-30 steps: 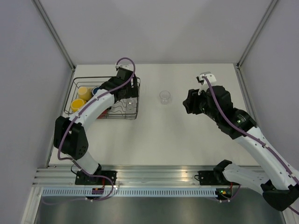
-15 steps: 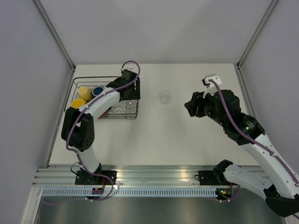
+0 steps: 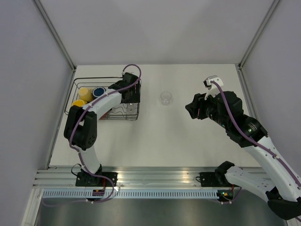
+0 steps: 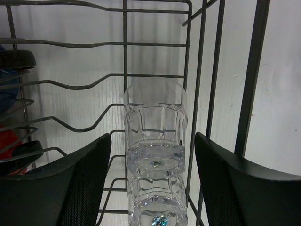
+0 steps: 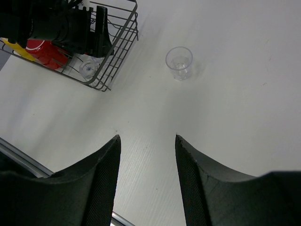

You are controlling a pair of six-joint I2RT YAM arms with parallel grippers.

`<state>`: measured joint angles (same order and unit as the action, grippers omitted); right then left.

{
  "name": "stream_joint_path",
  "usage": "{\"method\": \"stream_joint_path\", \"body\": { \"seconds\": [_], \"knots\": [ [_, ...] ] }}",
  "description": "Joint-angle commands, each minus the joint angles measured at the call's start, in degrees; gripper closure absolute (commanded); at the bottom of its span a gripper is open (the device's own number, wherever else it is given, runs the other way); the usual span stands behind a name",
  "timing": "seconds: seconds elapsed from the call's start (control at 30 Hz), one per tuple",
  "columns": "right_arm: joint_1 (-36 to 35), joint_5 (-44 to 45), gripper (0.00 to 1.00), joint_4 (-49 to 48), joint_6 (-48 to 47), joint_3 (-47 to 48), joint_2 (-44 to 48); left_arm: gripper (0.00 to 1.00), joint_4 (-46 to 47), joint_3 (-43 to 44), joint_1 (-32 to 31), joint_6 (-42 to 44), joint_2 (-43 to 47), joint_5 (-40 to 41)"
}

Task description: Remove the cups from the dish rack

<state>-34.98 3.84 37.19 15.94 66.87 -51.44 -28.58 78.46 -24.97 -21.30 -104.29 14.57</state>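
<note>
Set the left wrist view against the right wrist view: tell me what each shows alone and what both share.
Left wrist only: two racked tumblers in line, flanked by the left gripper's open fingers. Right wrist only: a lone clear tumbler upright on the table, and the right gripper, open and empty. Both: the black wire dish rack, the red mug, at least one racked tumbler.

Clear glossy tumbler (image 4: 155, 127), dark metal-wire dish rack (image 4: 124, 28) — matt, faintly grained white table (image 5: 225, 122)

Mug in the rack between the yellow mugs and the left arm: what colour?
It is the blue mug, clearest in the top external view.
</note>
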Motion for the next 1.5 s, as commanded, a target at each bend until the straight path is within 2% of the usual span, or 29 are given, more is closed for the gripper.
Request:
{"method": "stream_joint_path", "body": {
  "seconds": [0.0,0.23,0.27,0.43,0.53,0.57,0.67,0.77,1.1,1.47],
  "knots": [
    [0.09,-0.58,0.45,-0.89,0.84,-0.16,0.90,0.25,1.95,-0.14,-0.25,1.26,-1.00,-1.30],
    [0.09,-0.76,0.45,-0.98,0.75,-0.43,0.73,0.33,1.77,-0.23,-0.08,1.00,-2.50,-2.35],
    [0.09,-0.85,0.45,-0.98,0.84,-0.43,0.73,0.42,1.77,-0.23,-0.08,1.08,-2.50,-2.61],
    [0.09,-1.02,0.45,-1.07,0.84,-0.43,0.55,0.51,1.42,0.29,-0.17,1.09,-1.97,-3.49],
    [0.09,-1.02,0.45,-1.24,0.84,-0.43,0.73,0.64,1.24,0.64,-0.08,1.00,-0.74,-3.49],
    [0.09,-1.02,0.45,-1.24,0.84,-0.43,0.64,0.71,0.98,0.82,-0.08,0.91,-0.48,-3.41],
    [0.09,-1.20,0.45,-1.33,0.84,-0.43,0.64,0.86,0.10,2.31,-0.08,0.91,0.75,-3.32],
    [0.09,-1.11,0.45,-1.33,0.84,-0.34,0.81,0.98,-1.30,4.51,-0.08,1.08,1.19,-3.06],
    [0.09,-1.11,0.45,-1.16,0.76,0.10,0.73,0.98,-5.08,8.82,-0.08,1.70,2.86,-1.74],
    [0.09,-2.17,0.45,-3.00,0.67,-0.07,-0.24,0.98,-8.95,9.52,-0.17,1.79,10.33,1.25]
  ]
}}
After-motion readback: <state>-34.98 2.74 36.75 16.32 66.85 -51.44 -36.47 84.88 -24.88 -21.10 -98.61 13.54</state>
